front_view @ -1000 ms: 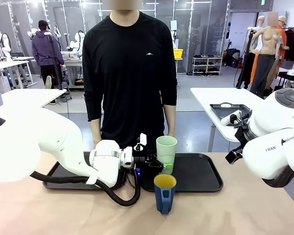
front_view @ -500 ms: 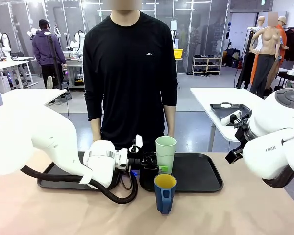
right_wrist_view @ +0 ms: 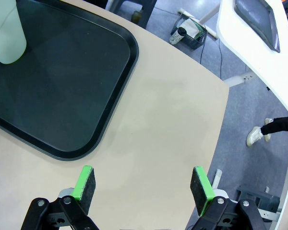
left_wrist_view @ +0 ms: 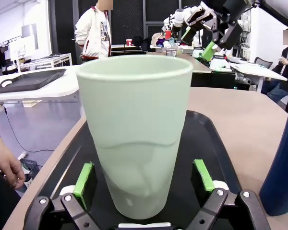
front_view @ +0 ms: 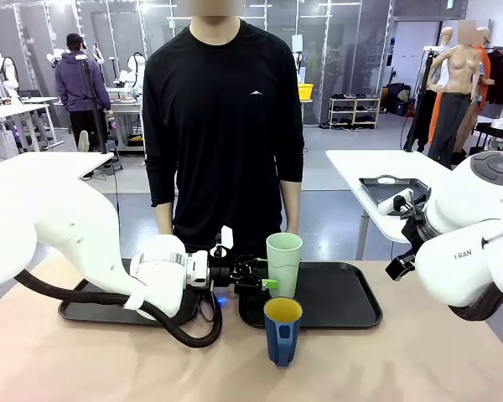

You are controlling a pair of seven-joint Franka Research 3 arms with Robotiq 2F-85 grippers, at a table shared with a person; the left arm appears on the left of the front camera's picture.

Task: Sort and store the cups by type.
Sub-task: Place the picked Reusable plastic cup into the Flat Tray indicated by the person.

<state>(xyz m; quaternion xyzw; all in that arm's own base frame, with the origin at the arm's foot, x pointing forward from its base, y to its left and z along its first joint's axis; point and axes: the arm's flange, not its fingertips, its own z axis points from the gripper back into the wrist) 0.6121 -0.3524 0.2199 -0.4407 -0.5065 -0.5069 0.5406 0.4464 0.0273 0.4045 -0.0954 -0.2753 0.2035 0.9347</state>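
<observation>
The pale green tumbler [front_view: 284,264] stands upright on the left end of the right black tray [front_view: 344,297]. My left gripper [front_view: 258,282] reaches in from the left at its base. In the left wrist view the tumbler [left_wrist_view: 134,129] stands just ahead between the open green pads [left_wrist_view: 84,184], and neither pad presses on it. The dark blue mug [front_view: 282,330], yellow inside, stands on the table in front of the tray, and its side shows at the left wrist view's edge [left_wrist_view: 284,167]. My right gripper [right_wrist_view: 143,184] hangs open over bare table beside the tray [right_wrist_view: 62,76].
A second black tray [front_view: 80,311] lies at the left, partly under my left arm. A person in black stands at the far edge, with one hand [left_wrist_view: 5,165] close to the right tray. My right arm's body [front_view: 469,251] hangs over the table's right end.
My left arm has drawn back to the left, so its pads now sit at the tumbler's near side. The tumbler and the mug have stayed put. The right arm is unchanged.
</observation>
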